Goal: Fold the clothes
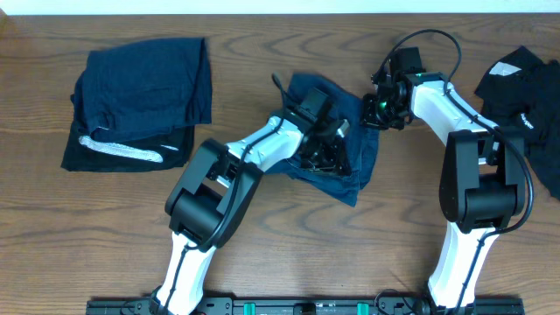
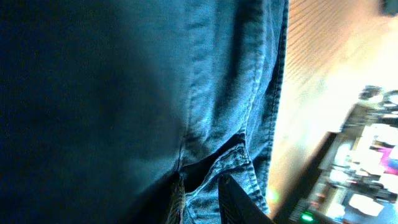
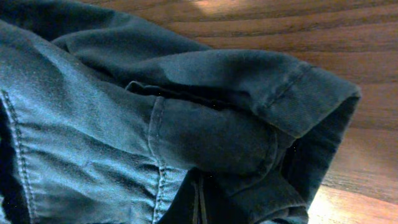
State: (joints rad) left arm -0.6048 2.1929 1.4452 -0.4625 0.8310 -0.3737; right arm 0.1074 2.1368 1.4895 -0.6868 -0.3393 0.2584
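A blue denim garment (image 1: 354, 157) lies crumpled in the middle of the table, and both arms meet over it. My left gripper (image 1: 325, 144) is on its middle. In the left wrist view its fingers (image 2: 239, 202) stand narrowly apart with a hemmed fold of the denim (image 2: 205, 193) between them. My right gripper (image 1: 378, 109) is at the garment's upper right corner. Its fingers (image 3: 198, 202) are pressed together, with their tips in view on top of the denim. More clothes lie aside: a dark navy pile (image 1: 144, 87) and black pieces (image 1: 525, 87).
The navy pile at the far left rests on a black garment with white marks (image 1: 122, 151). The black pieces with white marks lie at the right edge. Bare wooden tabletop (image 1: 289, 245) stretches along the front between the arm bases.
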